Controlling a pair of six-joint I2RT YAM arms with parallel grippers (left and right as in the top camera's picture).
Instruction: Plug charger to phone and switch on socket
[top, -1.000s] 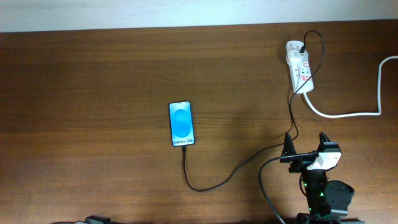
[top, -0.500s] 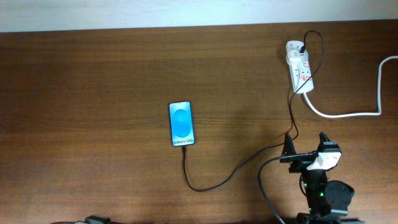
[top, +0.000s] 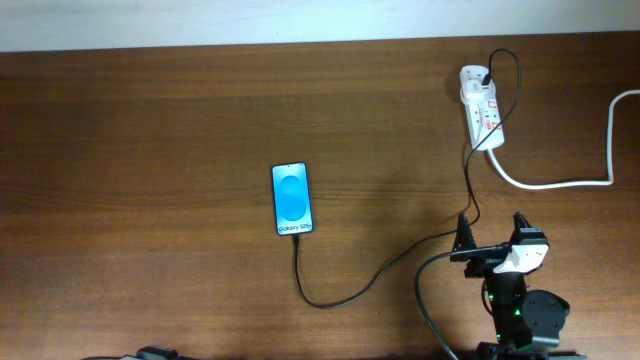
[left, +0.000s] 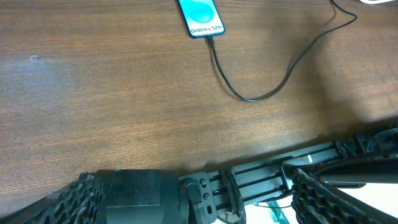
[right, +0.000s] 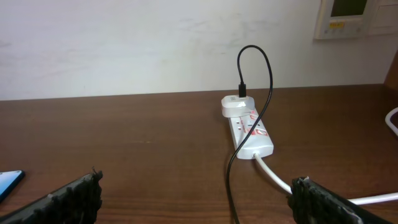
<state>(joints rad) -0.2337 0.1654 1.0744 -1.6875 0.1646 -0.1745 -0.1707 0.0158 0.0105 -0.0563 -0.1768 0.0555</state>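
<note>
While both arms sat back at the near edge of the table (top: 150, 150), the left gripper (left: 193, 183) lay nearer than the phone (left: 200, 15), its two fingers (left: 84, 196) spread wide with nothing between them. Off to the right of the phone and also nearer than it, the right gripper (top: 492, 236) stood equally wide apart, pinching nothing, though the charger (top: 330, 304) passed just beside its left finger in the overhead view. That thin black cable met the phone's near short edge, dipped in a loop nearer than the phone, then ran right and away. The phone itself lay flat, screen up and lit blue. Farther than the phone and well to its right lay the socket (top: 482, 108), the charger's far end arching up from a white adapter (right: 235, 106) on its far end, a thick white cord (top: 560, 184) leaving its near end rightward. Whether its switches were on could not be told.
</note>
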